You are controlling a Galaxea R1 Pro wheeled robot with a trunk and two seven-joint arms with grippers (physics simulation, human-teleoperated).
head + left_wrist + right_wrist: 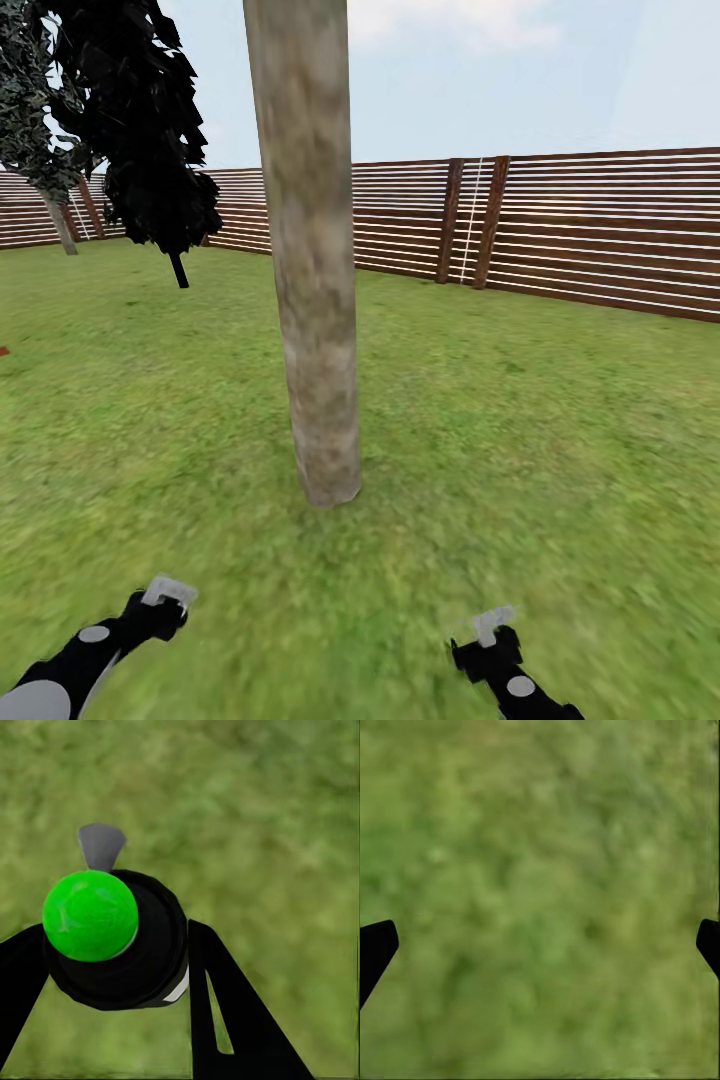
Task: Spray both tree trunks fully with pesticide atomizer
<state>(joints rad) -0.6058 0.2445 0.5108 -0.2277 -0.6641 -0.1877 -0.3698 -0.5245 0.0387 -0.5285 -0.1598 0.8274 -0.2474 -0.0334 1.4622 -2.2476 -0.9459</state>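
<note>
Directly ahead of the robot, a tree trunk (312, 270) stands upright in the grass (520, 420), pale, mottled grey-brown, its base planted in the lawn. Behind it runs a brown slatted fence (600, 230). To the left and farther back stand a narrow near-black tree (150, 130) and another tree (35, 110) near the fence.

Left gripper (168, 592) sits low over the grass at the near left. At the left wrist, its fingers (217, 1005) are pinched on the atomizer (120, 937), a dark bottle with a bright green round cap and a grey nozzle tab.

Right gripper (493, 625) hangs low at the near right, holding nothing; its fingertips (375, 949) stand spread wide over bare grass.
</note>
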